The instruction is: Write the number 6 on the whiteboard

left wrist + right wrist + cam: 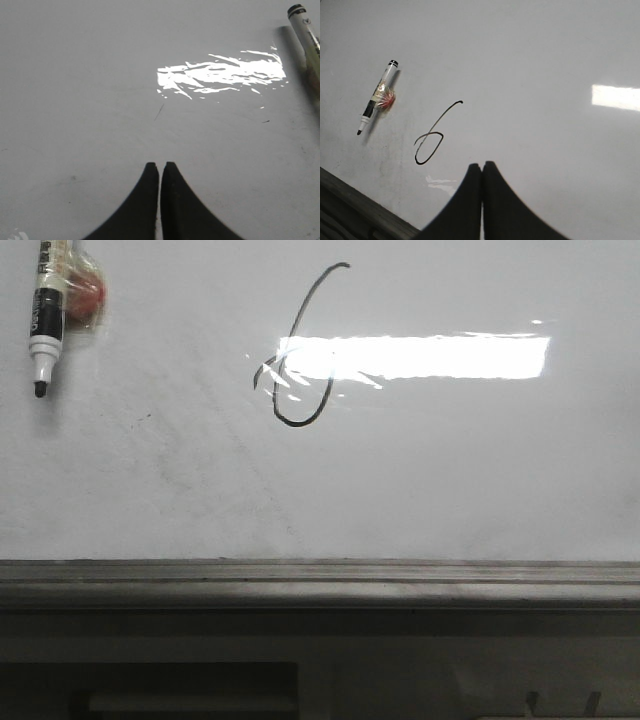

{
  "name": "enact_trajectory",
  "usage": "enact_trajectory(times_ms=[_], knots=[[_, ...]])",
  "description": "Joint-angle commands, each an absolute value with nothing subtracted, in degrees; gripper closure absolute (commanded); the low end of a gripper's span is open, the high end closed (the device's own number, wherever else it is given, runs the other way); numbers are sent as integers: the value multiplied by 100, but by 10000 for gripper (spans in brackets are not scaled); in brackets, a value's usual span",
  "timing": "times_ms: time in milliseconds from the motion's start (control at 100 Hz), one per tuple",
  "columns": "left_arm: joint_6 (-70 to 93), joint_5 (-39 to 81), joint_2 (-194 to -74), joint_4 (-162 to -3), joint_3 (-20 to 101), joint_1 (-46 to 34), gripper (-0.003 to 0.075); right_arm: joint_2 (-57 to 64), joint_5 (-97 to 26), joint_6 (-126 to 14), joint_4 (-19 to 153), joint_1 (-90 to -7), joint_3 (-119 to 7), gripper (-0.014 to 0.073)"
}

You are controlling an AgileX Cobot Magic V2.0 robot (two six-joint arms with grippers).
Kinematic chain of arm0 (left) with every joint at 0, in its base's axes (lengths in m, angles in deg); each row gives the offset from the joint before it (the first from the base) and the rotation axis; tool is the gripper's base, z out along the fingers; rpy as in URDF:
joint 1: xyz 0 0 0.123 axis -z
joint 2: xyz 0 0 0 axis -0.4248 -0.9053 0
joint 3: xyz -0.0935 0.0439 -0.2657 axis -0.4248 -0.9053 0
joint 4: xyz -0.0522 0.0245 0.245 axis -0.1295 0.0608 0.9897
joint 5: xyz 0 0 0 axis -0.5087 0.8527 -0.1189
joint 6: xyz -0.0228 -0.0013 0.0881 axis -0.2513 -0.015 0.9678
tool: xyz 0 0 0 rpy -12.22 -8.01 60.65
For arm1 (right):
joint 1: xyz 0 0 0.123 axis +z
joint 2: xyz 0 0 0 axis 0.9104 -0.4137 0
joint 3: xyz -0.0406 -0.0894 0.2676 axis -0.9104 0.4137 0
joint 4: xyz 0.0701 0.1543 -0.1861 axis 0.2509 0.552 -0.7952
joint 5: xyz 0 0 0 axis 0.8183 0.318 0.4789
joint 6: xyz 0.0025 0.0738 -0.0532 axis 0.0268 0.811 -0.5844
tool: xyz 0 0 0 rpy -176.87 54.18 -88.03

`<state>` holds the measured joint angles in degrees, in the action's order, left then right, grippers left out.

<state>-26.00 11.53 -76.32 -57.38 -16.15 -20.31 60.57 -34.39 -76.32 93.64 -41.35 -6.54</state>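
A black hand-drawn number 6 (302,350) stands on the whiteboard (450,480), a tall curved stroke ending in a loop; it also shows in the right wrist view (432,140). An uncapped marker (48,315) with a reddish wad taped to it lies on the board at the far left, apart from both grippers; it shows in the right wrist view (376,102) and at the edge of the left wrist view (306,35). My left gripper (160,165) is shut and empty over bare board. My right gripper (482,164) is shut and empty, well away from the 6.
A bright rectangular light reflection (420,357) lies across the board beside the 6. The grey metal bottom rail (320,580) runs along the board's near edge, with dark structure below it. Faint smudges mark the board.
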Motion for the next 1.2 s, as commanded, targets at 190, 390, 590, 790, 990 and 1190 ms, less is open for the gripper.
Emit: enact_trajectory(times_ms=[190,390,590,790,990,1190], knots=[[-2657,729,-7442,-5784,-1904,-2018,740,5984,-3077,-7704,9427,-4155,-816,659],[-2657,729,-7442,-5784,-1904,-2018,740,5984,-3077,-7704,9427,-4155,-816,659],[-2657,729,-7442,-5784,-1904,-2018,740,5984,-2372,-7704,9266,-4155,-623,659],[-2657,729,-7442,-5784,-1904,-2018,740,5984,-1777,-7086,7967,-4354,-154,659],[-2657,729,-7442,-5784,-1904,-2018,740,5984,-1798,-5629,6178,-5456,140,659],[-2657,729,-7442,-5784,-1904,-2018,740,5984,-1854,-4791,5083,-6249,439,659]])
